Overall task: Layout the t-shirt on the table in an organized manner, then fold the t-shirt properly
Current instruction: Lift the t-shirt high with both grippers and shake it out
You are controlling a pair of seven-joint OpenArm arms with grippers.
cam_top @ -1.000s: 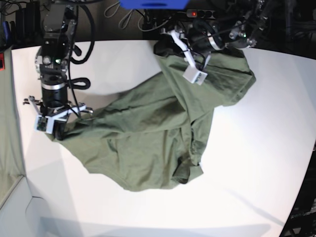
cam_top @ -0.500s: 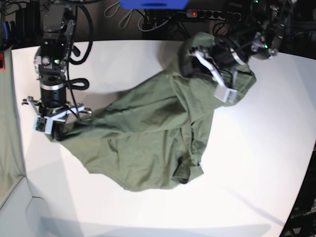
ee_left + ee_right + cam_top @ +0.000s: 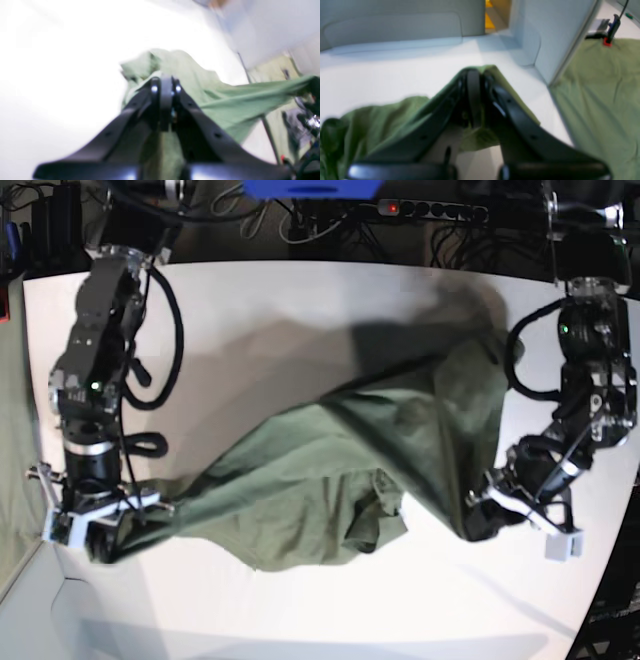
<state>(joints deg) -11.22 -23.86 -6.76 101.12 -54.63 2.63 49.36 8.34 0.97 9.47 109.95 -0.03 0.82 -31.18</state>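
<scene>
While both pincers clamp the t-shirt (image 3: 330,460), greenish cloth (image 3: 602,95) flanks the table (image 3: 300,310)

olive-green cotton t-shirt (image 3: 330,470): soft matt cloth, creased, in my grip | wide white table (image 3: 300,300): smooth, matt | my left gripper (image 3: 163,87): black plastic fingers, slight gloss, shiny metal screws | my right gripper (image 3: 473,75): same black plastic, semi-gloss | greenish-grey cloth strip (image 3: 600,95): matt, wrinkled

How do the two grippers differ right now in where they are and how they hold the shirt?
In the base view, the right gripper grips the t-shirt at the picture's left, near the table corner, tilted well off straight down; the left gripper grips it at the picture's right, angled sideways. Both are shut on cloth, stretching it between them.
</scene>
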